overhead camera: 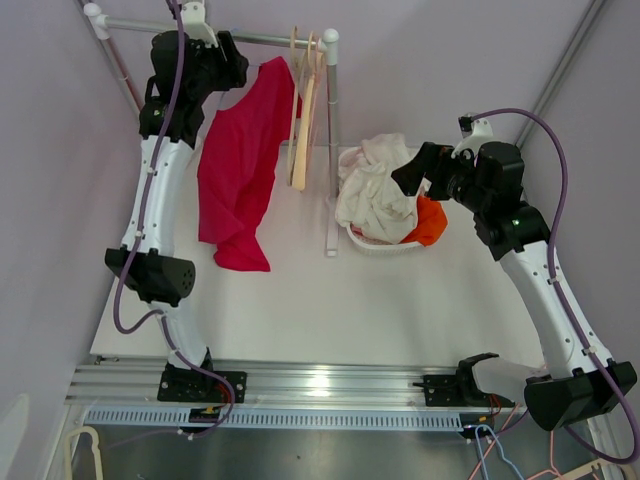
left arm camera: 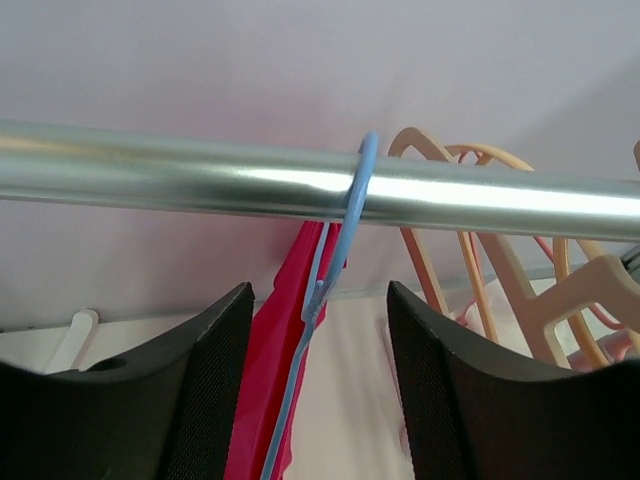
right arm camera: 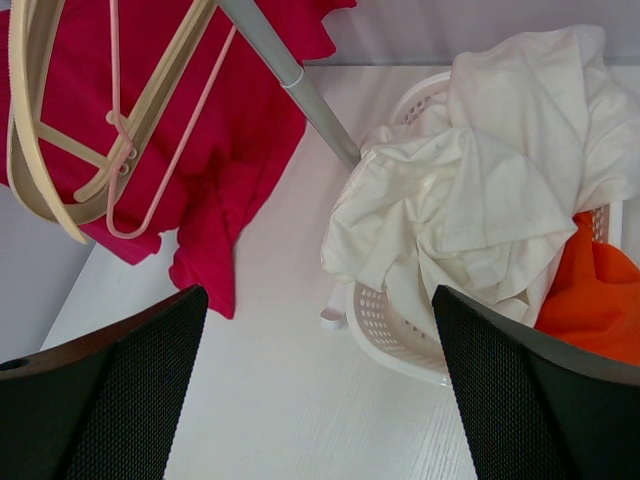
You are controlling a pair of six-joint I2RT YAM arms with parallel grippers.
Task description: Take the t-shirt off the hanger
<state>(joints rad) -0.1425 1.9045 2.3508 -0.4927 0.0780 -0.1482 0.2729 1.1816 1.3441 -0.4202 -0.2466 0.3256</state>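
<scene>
A red t-shirt (overhead camera: 240, 165) hangs from a light blue hanger (left arm camera: 345, 240) hooked over the metal rail (left arm camera: 200, 175). It also shows in the left wrist view (left arm camera: 275, 370) and the right wrist view (right arm camera: 210, 130). My left gripper (overhead camera: 238, 68) is open, high up at the rail, its jaws on either side of the blue hanger's neck without touching it. My right gripper (overhead camera: 415, 170) is open and empty, held above the white basket's right side.
Several empty wooden and pink hangers (overhead camera: 303, 110) hang on the rail's right end beside the rack's post (overhead camera: 331, 150). A white basket (right arm camera: 400, 335) holds white cloth (overhead camera: 372, 190) and an orange garment (overhead camera: 430, 220).
</scene>
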